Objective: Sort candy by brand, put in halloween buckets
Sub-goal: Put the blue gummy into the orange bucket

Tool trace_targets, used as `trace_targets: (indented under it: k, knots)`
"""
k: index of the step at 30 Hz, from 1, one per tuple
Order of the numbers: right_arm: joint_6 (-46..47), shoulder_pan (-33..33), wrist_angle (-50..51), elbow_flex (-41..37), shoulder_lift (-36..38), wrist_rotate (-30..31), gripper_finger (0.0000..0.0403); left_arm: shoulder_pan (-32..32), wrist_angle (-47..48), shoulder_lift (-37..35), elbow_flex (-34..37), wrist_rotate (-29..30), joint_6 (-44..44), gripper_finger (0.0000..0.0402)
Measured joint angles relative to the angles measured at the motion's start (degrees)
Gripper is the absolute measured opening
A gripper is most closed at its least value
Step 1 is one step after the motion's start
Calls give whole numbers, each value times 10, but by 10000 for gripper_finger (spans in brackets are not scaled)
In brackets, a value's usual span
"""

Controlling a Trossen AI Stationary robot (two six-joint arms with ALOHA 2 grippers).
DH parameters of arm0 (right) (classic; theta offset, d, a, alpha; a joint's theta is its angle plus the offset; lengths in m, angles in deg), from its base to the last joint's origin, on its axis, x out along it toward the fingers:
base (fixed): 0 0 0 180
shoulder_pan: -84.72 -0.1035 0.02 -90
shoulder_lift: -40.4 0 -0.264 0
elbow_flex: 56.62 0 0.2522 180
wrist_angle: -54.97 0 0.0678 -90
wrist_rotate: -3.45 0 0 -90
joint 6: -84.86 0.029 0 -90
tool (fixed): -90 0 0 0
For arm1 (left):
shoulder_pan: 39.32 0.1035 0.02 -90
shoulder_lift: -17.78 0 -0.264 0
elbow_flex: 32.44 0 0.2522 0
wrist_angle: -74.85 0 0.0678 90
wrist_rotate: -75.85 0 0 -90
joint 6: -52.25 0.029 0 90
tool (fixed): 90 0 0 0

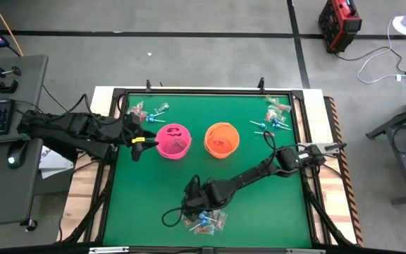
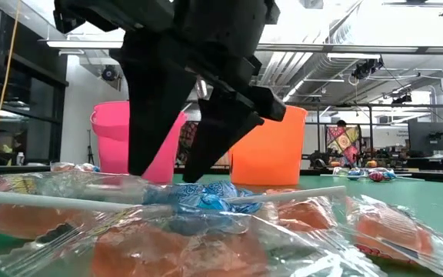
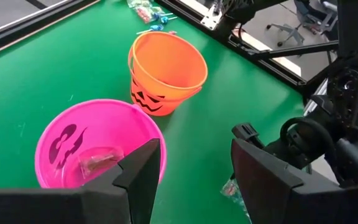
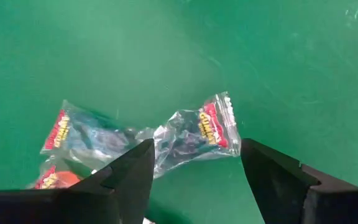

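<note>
Near the table's (image 1: 259, 197) front edge, the right tool (image 1: 191, 201) hangs half open over a candy pile (image 1: 206, 220). Beside the pink bucket (image 1: 173, 140), which holds one red piece, the left tool (image 1: 141, 141) gapes empty; the orange bucket (image 1: 221, 139) stands alongside.

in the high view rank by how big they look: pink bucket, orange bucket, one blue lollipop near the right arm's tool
1-2. pink bucket and orange bucket: they look about alike, so no ranking between them.
3. blue lollipop beside the right tool: far smaller.
</note>
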Motion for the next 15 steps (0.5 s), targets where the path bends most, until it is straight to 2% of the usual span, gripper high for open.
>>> trace_targets:
  k: [5, 9, 12, 15]
  knots:
    - [0, 5, -39, -37, 0, -4, 166, 0, 0, 0, 0, 0, 0, 188]
    - [-5, 5, -46, -48, 3, -1, 80, 0, 0, -1, 0, 0, 0, 188]
    - [-47, 0, -17, -42, 17, 13, 17, 0, -2, -6, 0, 0, 0, 188]
    - [-77, -2, 26, -33, 55, 25, 16, 1, -2, -13, 0, 6, 0, 188]
